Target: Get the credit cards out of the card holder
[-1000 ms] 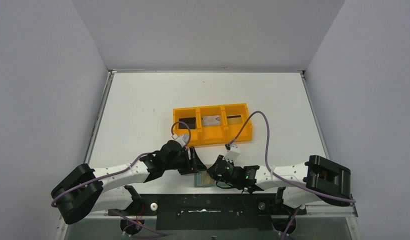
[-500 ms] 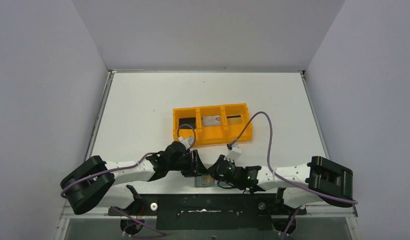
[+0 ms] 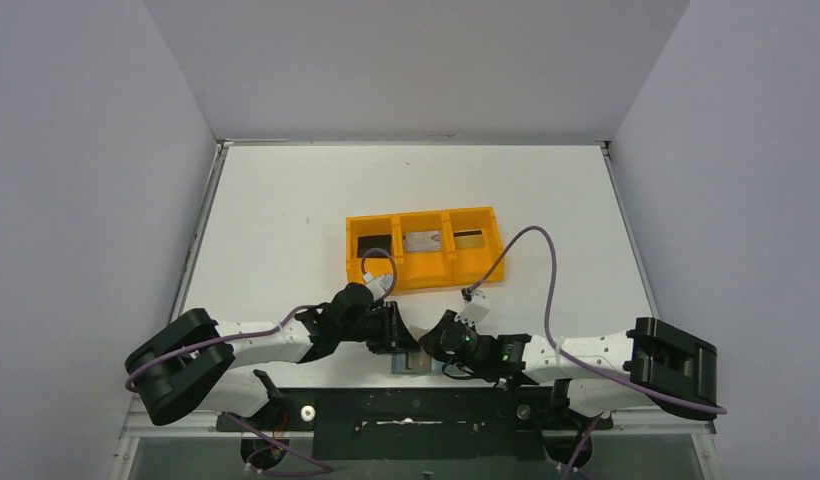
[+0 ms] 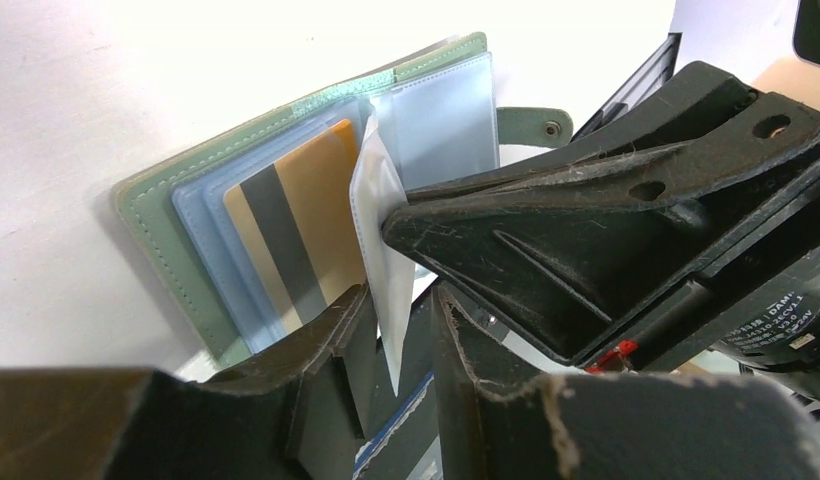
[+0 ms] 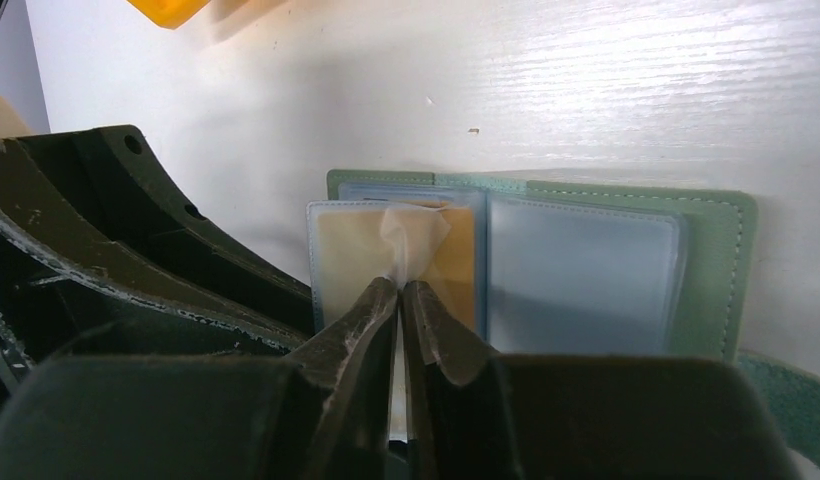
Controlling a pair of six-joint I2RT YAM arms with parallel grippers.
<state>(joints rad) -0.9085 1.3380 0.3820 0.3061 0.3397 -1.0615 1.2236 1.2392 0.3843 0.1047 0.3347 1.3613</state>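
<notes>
Right wrist only, right end effector pinching card holder sleeve, left end effector seemingly ajar

Noted matt stitched leatherette on card holder, glossy clear plastic sleeves, scuffed black plastic left gripper fingers.

Orange three-compartment tray, on white table

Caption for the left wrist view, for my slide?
Open card holder, tan card pocketed, clear sleeve between jaws of the left gripper.
</notes>
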